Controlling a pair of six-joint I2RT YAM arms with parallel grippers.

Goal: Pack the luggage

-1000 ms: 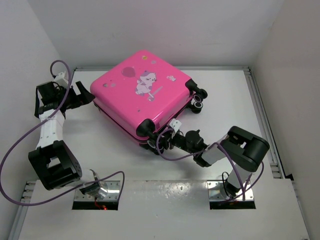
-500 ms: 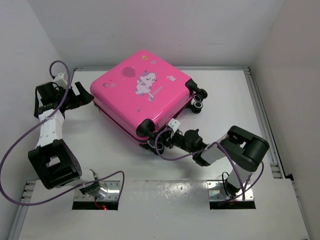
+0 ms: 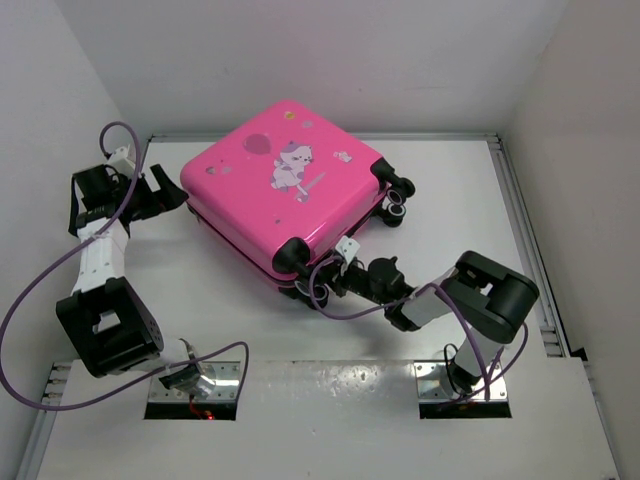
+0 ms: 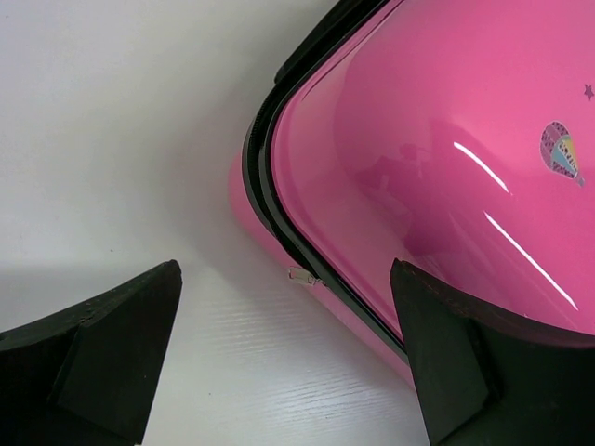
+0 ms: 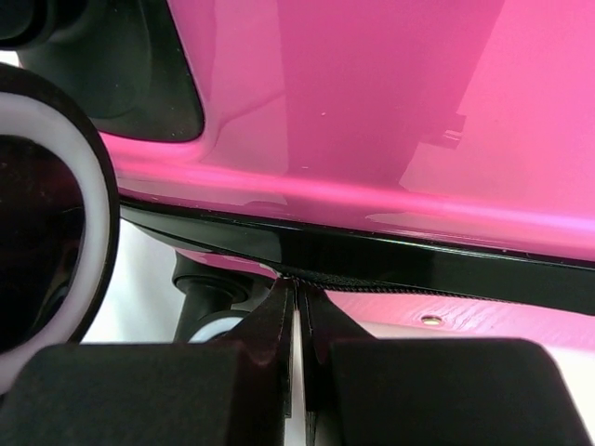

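The luggage [image 3: 285, 190] is a bright pink hard-shell suitcase with a white cartoon animal print, lying closed and flat on the white table. My left gripper [image 3: 172, 195] stands open at its left corner without touching it. In the left wrist view a small silver zipper pull [image 4: 302, 276] hangs from the black seam of the luggage [image 4: 428, 158], between my spread left gripper [image 4: 284, 275] fingers. My right gripper [image 3: 318, 272] is shut at the near corner. In the right wrist view the right gripper [image 5: 299, 283] tips meet at the black zipper line of the luggage [image 5: 372, 93]. Whether they pinch a pull is hidden.
Black wheels [image 3: 400, 187] stick out on the luggage's right side, and a white-rimmed wheel [image 5: 46, 214] sits just left of my right fingers. White walls close in the table [image 3: 470, 200] on three sides. Purple cables [image 3: 40, 290] loop off both arms.
The right gripper has closed its fingers at the zipper seam and edged slightly toward the luggage corner. The left arm and the luggage have not moved.
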